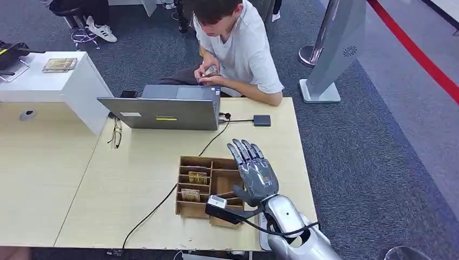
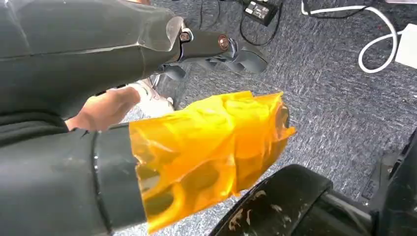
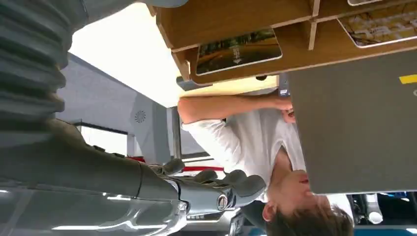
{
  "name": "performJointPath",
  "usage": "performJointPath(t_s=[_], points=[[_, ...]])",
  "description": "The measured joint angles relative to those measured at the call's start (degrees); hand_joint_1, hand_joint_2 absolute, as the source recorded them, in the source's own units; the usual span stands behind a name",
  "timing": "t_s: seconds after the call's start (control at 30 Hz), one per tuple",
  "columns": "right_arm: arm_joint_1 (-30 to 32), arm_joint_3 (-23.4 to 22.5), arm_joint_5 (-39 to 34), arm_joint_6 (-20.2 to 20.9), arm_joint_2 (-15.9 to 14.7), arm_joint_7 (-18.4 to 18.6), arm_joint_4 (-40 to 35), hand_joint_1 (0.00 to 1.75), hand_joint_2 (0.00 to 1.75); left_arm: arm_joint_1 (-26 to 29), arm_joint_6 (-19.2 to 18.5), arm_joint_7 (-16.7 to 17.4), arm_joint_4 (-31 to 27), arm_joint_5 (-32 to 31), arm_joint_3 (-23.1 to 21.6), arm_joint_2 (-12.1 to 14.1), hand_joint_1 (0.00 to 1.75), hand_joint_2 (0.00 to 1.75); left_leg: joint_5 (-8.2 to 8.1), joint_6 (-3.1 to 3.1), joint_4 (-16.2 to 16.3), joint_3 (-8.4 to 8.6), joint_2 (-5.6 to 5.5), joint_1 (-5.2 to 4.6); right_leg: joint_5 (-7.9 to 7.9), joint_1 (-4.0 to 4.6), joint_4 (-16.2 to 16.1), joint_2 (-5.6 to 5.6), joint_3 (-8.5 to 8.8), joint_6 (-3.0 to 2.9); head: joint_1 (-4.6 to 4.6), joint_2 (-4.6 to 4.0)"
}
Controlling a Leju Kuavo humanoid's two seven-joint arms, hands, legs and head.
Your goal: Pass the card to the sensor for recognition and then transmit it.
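Wooden tray [image 1: 187, 161] is holding the cards [image 1: 197, 177]; I am hovering my right hand [image 1: 254, 174], fingers spread and empty, just beside it, likely about to reach in for one.

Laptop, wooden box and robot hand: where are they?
laptop [image 1: 162, 114], head view, middle of its grey lid.
wooden box [image 1: 196, 161], head view, far rim.
right hand [image 1: 255, 174], head view, back of the hand.

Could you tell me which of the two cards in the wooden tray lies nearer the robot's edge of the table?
The lower card, in the tray's compartment just left of my right wrist camera; the other card lies one compartment farther, toward the laptop.
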Motion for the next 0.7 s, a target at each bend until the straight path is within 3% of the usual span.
performJointPath(t_s=[0.5,0.53,0.7], points=[[-0.3,-0.2,-0.9,1.1,0.5,0.2,1.7,0.00,1.75,0.0,-0.1,0.1,-0.2,0.0,-0.3,0.1,0.00,0.00,0.00,0.00,0.0,0.00,0.00,0.00,0.00,0.00,0.0,0.00,0.00,0.00,0.00,0.00],[-0.3,-0.3,-1.0,1.1,0.5,0.2,1.8,0.07,1.75,0.0,-0.1,0.1,-0.2,-0.1,-0.3,0.1,0.00,0.00,0.00,0.00,0.0,0.01,0.00,0.00,0.00,0.00,0.0,0.00,0.00,0.00,0.00,0.00],[-0.3,-0.3,-1.5,1.4,0.6,0.1,2.1,0.09,1.75,0.0,-0.1,0.1,-0.2,-0.1,-0.3,0.1,0.00,0.00,0.00,0.00,0.0,0.00,0.00,0.00,0.00,0.00,0.0,0.00,0.00,0.00,0.00,0.00]])
